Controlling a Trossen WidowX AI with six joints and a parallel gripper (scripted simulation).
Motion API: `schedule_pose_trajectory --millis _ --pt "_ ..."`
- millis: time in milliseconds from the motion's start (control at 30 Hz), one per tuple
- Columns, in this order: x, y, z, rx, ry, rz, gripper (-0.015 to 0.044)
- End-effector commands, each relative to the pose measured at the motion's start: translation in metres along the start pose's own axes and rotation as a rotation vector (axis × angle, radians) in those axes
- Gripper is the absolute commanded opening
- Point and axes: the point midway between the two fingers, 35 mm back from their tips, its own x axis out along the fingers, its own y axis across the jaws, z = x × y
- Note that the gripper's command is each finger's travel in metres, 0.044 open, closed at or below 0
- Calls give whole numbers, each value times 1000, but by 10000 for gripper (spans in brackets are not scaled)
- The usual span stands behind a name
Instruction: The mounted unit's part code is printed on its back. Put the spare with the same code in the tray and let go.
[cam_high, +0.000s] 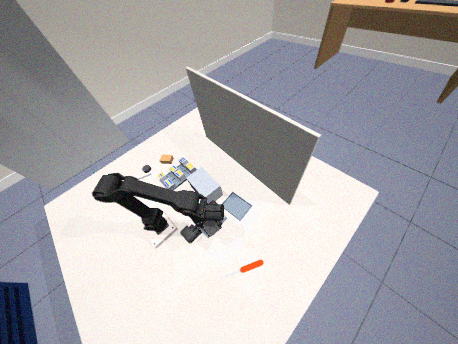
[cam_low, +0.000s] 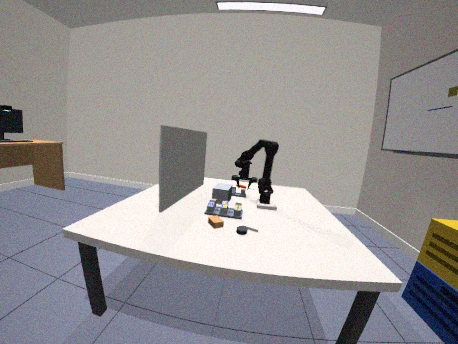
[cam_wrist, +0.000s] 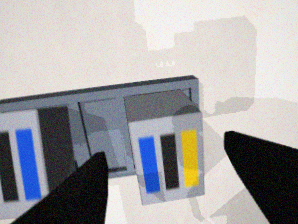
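Note:
My gripper (cam_high: 201, 233) (cam_low: 244, 184) (cam_wrist: 166, 149) is open, with nothing between its fingers. In the wrist view its fingertips stand left and right of a pale spare (cam_wrist: 169, 165) with blue, black and yellow stripes, in the right end of a grey rack (cam_wrist: 105, 120). The slot left of it is empty. A second striped spare (cam_wrist: 25, 160) stands further left, cut off by the frame edge. A shallow blue-grey tray (cam_high: 237, 206) lies empty beside the gripper. Several striped units stand on another grey rack (cam_low: 224, 215). No printed code is readable.
A light grey box (cam_high: 205, 183) (cam_low: 222, 191) stands beside the tray. A tall grey panel (cam_high: 252, 135) (cam_low: 181, 165) stands behind. An orange block (cam_high: 166, 159) (cam_low: 216, 221), a round dark object (cam_high: 146, 169) (cam_low: 242, 230) and an orange-handled tool (cam_high: 251, 266) lie on the table.

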Motion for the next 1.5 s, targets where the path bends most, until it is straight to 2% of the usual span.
schedule_pose_trajectory --millis 0,667,833,1100,1233,1467 --pt "8 -1 -1 4 4 -3 300" --pt "30 -2 -4 4 4 -3 300" --pt "29 -2 -3 0 3 -2 169" --pt "29 -2 -3 0 3 -2 115" --pt "29 -2 -3 0 3 -2 10" --pt "29 -2 -3 0 3 -2 0"
